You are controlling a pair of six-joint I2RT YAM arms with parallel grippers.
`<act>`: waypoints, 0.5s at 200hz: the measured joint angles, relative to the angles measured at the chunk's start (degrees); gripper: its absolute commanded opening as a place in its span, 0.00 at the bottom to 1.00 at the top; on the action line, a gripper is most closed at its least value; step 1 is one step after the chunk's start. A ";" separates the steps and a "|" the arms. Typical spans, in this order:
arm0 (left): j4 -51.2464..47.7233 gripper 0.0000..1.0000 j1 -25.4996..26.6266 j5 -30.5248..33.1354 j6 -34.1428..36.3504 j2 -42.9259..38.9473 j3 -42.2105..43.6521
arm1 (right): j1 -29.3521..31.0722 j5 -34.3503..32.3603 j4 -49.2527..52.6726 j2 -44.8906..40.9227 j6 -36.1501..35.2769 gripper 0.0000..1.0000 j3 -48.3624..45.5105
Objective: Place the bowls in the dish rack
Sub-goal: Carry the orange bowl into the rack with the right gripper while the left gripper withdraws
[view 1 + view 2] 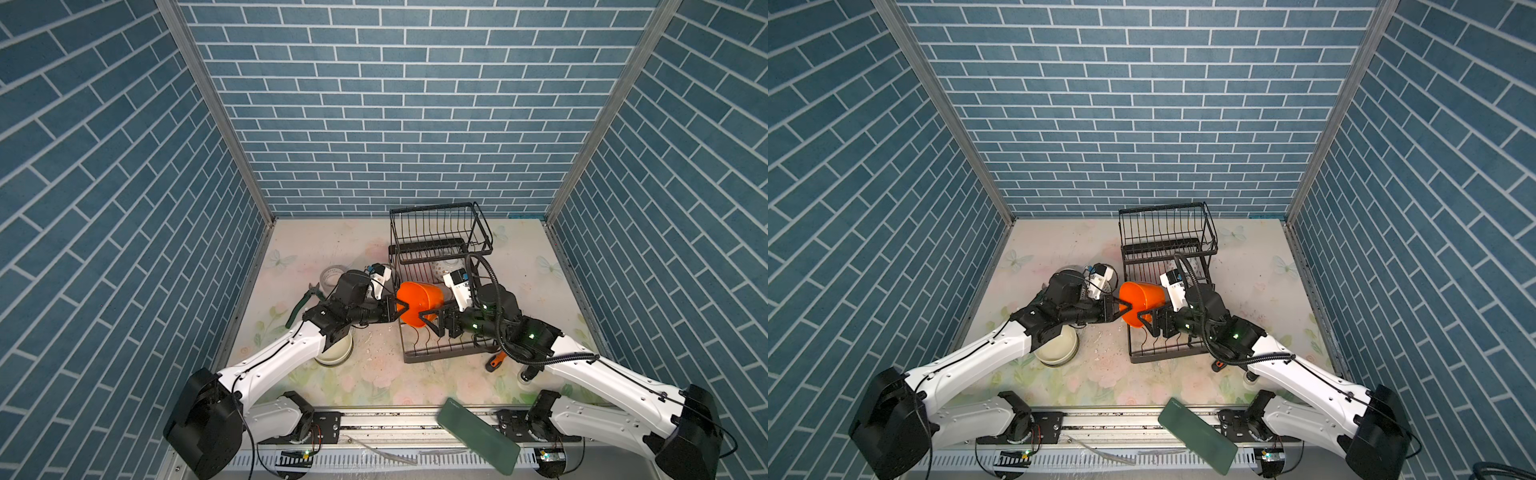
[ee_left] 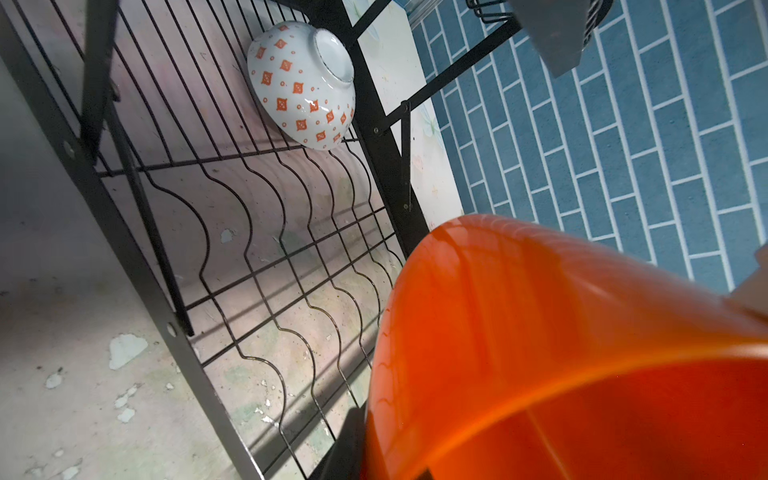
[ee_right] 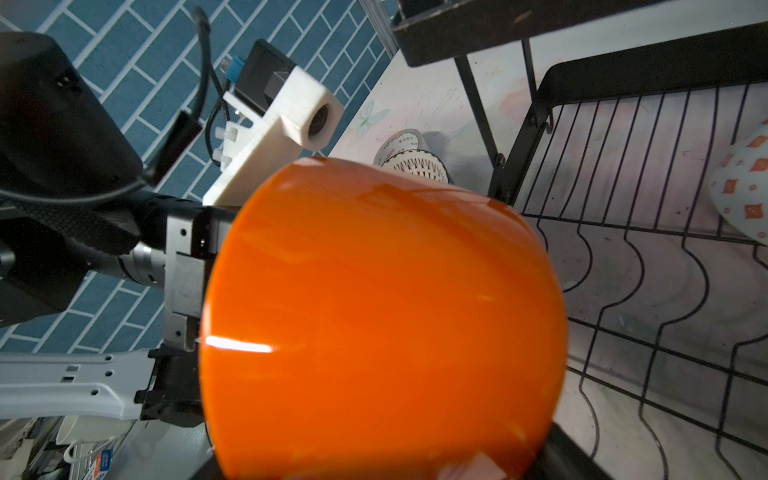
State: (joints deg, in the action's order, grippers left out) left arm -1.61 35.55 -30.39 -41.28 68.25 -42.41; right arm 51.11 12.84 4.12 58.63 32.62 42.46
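An orange plastic bowl (image 1: 417,303) (image 1: 1142,301) hangs on its side over the left edge of the black wire dish rack (image 1: 440,232) (image 1: 1167,228). My left gripper (image 1: 402,308) (image 1: 1125,307) pinches its rim; one dark finger (image 2: 349,449) lies against the bowl's outer wall (image 2: 540,332). My right gripper (image 1: 428,322) (image 1: 1148,322) spans the bowl's body (image 3: 382,311) from the other side, jaws wide around it. A white bowl with orange marks (image 2: 301,83) (image 3: 744,187) lies upside down in the rack's lower tier. A cream bowl (image 1: 336,353) (image 1: 1059,351) sits under the left arm.
A black-and-white patterned bowl (image 3: 419,166) and a white tape roll (image 1: 330,276) (image 3: 397,143) sit left of the rack. Green-handled pliers (image 1: 299,307) lie by the left wall, and an orange-handled tool (image 1: 494,361) lies right of the rack. A dark green flat thing (image 1: 478,436) rests on the front rail.
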 measured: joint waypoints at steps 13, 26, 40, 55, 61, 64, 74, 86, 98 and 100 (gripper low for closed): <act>0.20 0.23 0.00 -0.33 0.13 0.02 0.00 | 0.09 0.02 0.28 0.00 -0.15 0.59 0.00; 0.24 0.23 0.00 -0.50 0.20 0.13 0.00 | 0.15 -0.02 0.42 0.00 -0.55 0.59 0.00; 0.26 0.23 0.00 -0.74 0.20 0.52 0.00 | 0.22 -0.11 0.76 0.00 -1.05 0.59 0.00; 0.37 0.24 0.00 -0.81 0.22 0.96 0.00 | 0.22 -0.24 1.18 0.00 -1.44 0.58 0.00; 0.37 0.25 0.00 -0.81 0.24 1.05 0.00 | 0.22 -0.37 1.25 0.00 -1.51 0.59 0.00; 0.39 0.26 0.00 -0.81 0.24 1.05 0.00 | 0.22 -0.46 1.27 0.00 -1.55 0.58 0.00; 0.48 0.27 0.00 -0.83 0.33 1.09 0.00 | 0.22 -0.87 1.38 0.00 -1.60 0.59 0.00; 0.55 0.29 0.00 -0.85 0.37 1.09 0.00 | 0.22 -1.57 1.53 0.00 -1.62 0.59 0.00; 0.63 0.29 0.00 -0.90 0.44 1.09 0.00 | 0.22 -2.23 1.70 -0.02 -1.64 0.58 0.00; 0.63 0.29 0.00 -0.90 0.44 1.09 0.00 | 0.22 -2.47 1.75 -0.02 -1.64 0.58 0.00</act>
State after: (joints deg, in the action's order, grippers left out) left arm -0.97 35.55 -31.29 -40.84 69.34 -42.41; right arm 51.33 10.37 5.87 58.61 30.98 42.46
